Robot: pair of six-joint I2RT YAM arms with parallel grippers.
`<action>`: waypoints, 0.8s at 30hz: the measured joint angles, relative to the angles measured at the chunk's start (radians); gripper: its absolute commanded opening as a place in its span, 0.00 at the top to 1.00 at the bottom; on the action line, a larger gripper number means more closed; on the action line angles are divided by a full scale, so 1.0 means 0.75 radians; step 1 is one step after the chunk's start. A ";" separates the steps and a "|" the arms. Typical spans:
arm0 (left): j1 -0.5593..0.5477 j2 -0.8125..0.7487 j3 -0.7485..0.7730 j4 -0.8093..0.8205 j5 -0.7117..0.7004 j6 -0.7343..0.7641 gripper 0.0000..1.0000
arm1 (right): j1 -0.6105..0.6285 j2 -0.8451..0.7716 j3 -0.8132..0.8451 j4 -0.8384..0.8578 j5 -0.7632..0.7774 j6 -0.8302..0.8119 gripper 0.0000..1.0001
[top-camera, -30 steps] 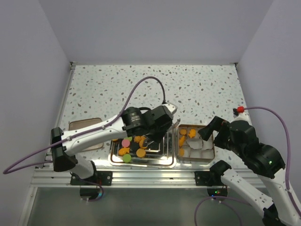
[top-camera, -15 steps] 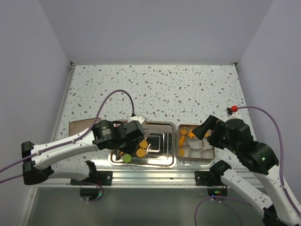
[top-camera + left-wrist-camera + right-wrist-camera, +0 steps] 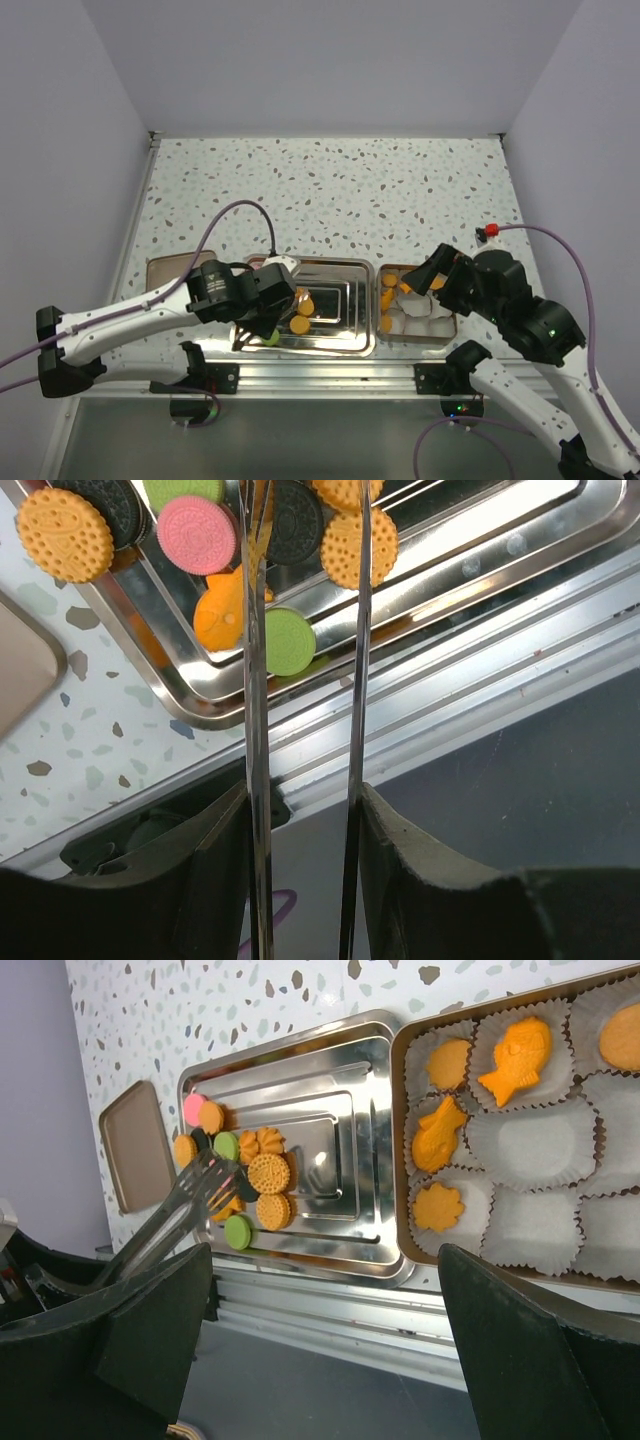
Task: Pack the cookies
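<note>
Top external view shows the left arm [image 3: 150, 305] drawn back since a second ago. Then it was stretched over the middle of the steel tray [image 3: 330, 1090], whereas the left gripper [image 3: 303, 805] is now found over that tray's near left corner, shifted only slightly from half a second ago. Left of this gripper a brown lid [image 3: 135, 1145] is laid flat on the speckled table [image 3: 400, 190], partly covered by the arm. The gripper's fingers [image 3: 220, 860] are pressed against the outer sides of a pair of tongs [image 3: 254, 680], whose two thin blades are kept apart. Whether anything is pinched at their tips cannot be told, as the tips are cut off in the left wrist view. Beneath the blades the loose cookies [image 3: 197, 535] are gathered in the tray's left end: pink, green, dark and orange pieces, some overlapping. Fewer of them are seen from above than a second ago, most being hidden by the arm. Right of the tongs, just beside the tray, a box [image 3: 520, 1272] lined with white paper cups [image 3: 530, 1140] is set below the right gripper [image 3: 325, 1255]. Five orange cookies are seated in cups along its left and far sides; those seen from above are unchanged. The right gripper's fingers are spread wide with nothing between them, and it has been moved slightly leftward.
</note>
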 measured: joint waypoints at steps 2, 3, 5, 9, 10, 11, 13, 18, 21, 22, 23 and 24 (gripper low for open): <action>-0.001 -0.016 -0.019 0.001 0.026 0.000 0.53 | 0.000 -0.001 -0.004 0.003 -0.001 0.005 0.01; -0.001 -0.019 -0.030 0.001 0.037 0.000 0.53 | 0.000 -0.001 -0.006 0.005 -0.001 0.006 0.01; -0.001 -0.021 -0.054 0.008 0.061 0.000 0.53 | 0.000 -0.004 -0.012 0.008 -0.001 0.011 0.01; -0.001 -0.020 -0.097 0.013 0.101 0.000 0.53 | 0.000 -0.017 -0.018 0.006 0.000 0.015 0.01; -0.001 -0.020 -0.101 0.015 0.107 0.000 0.53 | 0.000 -0.022 -0.018 0.005 0.000 0.015 0.01; -0.001 -0.018 -0.105 0.018 0.110 0.000 0.53 | 0.000 -0.028 -0.018 0.004 0.001 0.015 0.01; -0.001 -0.015 -0.107 0.024 0.114 0.000 0.53 | 0.000 -0.037 -0.018 -0.002 0.001 0.015 0.01; -0.001 0.005 -0.107 0.056 0.120 0.001 0.53 | 0.000 -0.053 -0.019 -0.007 0.002 0.018 0.01; -0.001 0.020 -0.107 0.074 0.120 0.001 0.53 | 0.000 -0.054 -0.018 -0.011 0.005 0.018 0.01; -0.001 0.026 -0.107 0.082 0.120 0.001 0.53 | 0.000 -0.054 -0.018 -0.013 0.005 0.018 0.01; -0.001 0.033 -0.107 0.087 0.120 0.001 0.53 | 0.000 -0.054 -0.018 -0.013 0.005 0.018 0.01; -0.001 0.041 -0.107 0.092 0.120 0.001 0.53 | 0.000 -0.054 -0.018 -0.013 0.005 0.018 0.01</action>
